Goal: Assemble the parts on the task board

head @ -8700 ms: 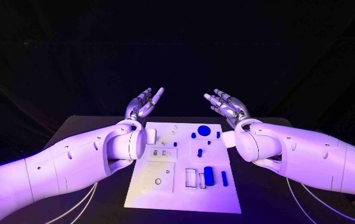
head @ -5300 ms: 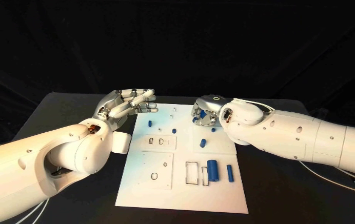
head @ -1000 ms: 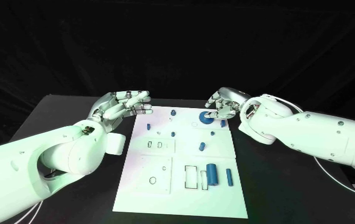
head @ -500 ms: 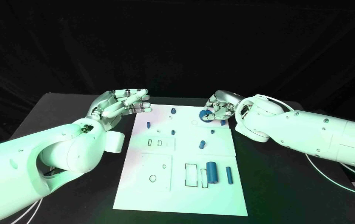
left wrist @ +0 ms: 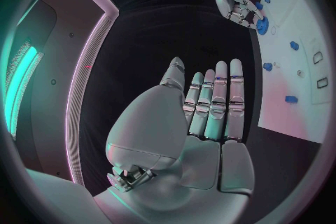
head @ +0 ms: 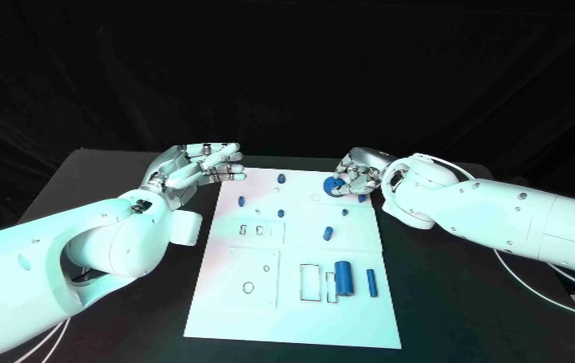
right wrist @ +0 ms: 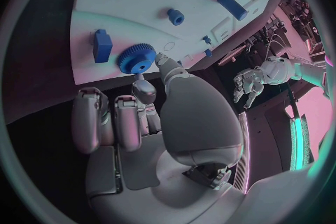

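Right hand [head: 360, 176] has lowered, seemingly pinching the blue gear [head: 334, 185]; left hand [head: 198, 166] has partly closed.

**A robotics lab test bench with staged lighting**

This looks like a robotics lab or demonstration booth. A black table [head: 455, 296] stands before black drapery that closes off everything from nine o'clock round to three o'clock. At the table's centre lies a white task board [head: 300, 313] carrying small blue parts [head: 344, 277] and outlined slots. Coloured teal and pink light washes over the scene, and glowing light strips [left wrist: 84, 78] show at the left wrist view's edge.
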